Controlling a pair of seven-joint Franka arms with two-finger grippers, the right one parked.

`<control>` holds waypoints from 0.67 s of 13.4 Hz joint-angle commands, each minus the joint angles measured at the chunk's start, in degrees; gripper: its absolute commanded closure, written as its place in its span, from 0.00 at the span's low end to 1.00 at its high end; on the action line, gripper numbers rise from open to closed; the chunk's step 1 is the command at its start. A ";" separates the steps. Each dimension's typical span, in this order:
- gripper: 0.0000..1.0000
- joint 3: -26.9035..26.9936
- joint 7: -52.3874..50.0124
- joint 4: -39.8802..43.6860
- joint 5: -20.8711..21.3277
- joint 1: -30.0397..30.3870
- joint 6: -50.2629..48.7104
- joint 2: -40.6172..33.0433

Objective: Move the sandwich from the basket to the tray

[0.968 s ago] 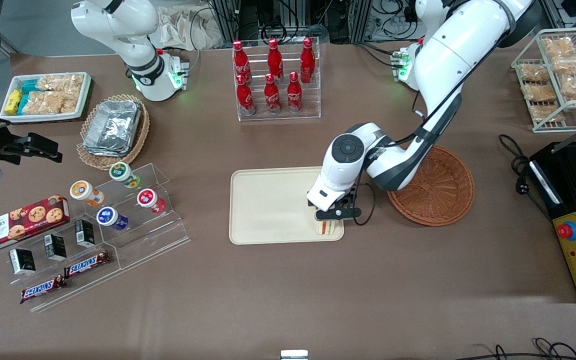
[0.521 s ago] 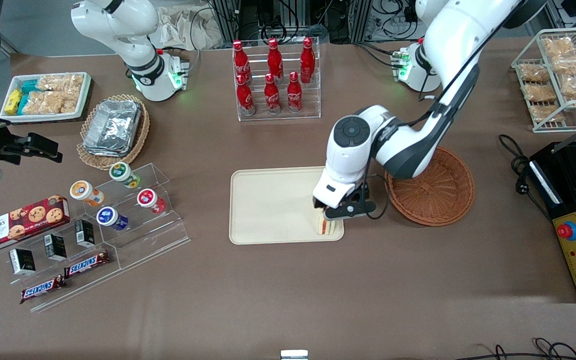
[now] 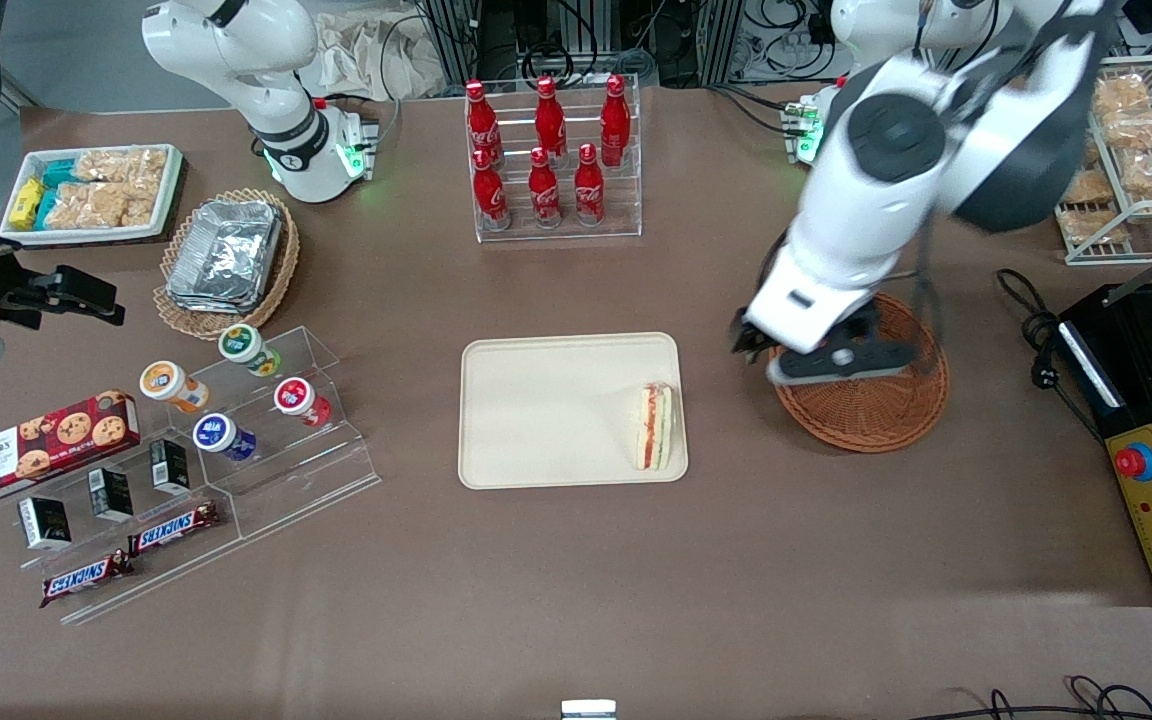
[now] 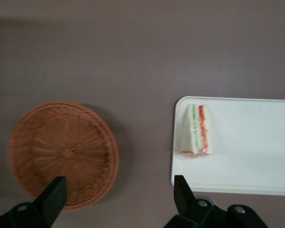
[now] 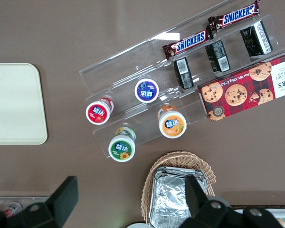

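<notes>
Sandwich [image 3: 654, 427] lies on tray [image 3: 536, 410], apart from raised, spread tool [image 4: 118, 197].

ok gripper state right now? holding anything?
Left gripper: open, empty, raised over the basket. The sandwich lies on the tray, apart from the gripper.

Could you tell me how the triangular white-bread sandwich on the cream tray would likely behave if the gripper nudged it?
The triangular white-bread sandwich looks soft, so it would probably squash. It lies near the cream rectangular tray's low rim, so a nudge might slide it off. The open gripper hangs above the round reddish-brown wicker basket.
</notes>
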 commanded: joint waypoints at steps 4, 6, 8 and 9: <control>0.00 18.68 28.28 -1.75 -4.47 -4.88 -11.31 -11.38; 0.00 21.68 37.17 -0.79 -4.12 -4.97 -14.03 -11.74; 0.00 22.13 38.61 0.62 -3.24 -4.97 -14.40 -11.30; 0.00 22.04 38.70 0.97 -3.24 -4.80 -14.40 -11.04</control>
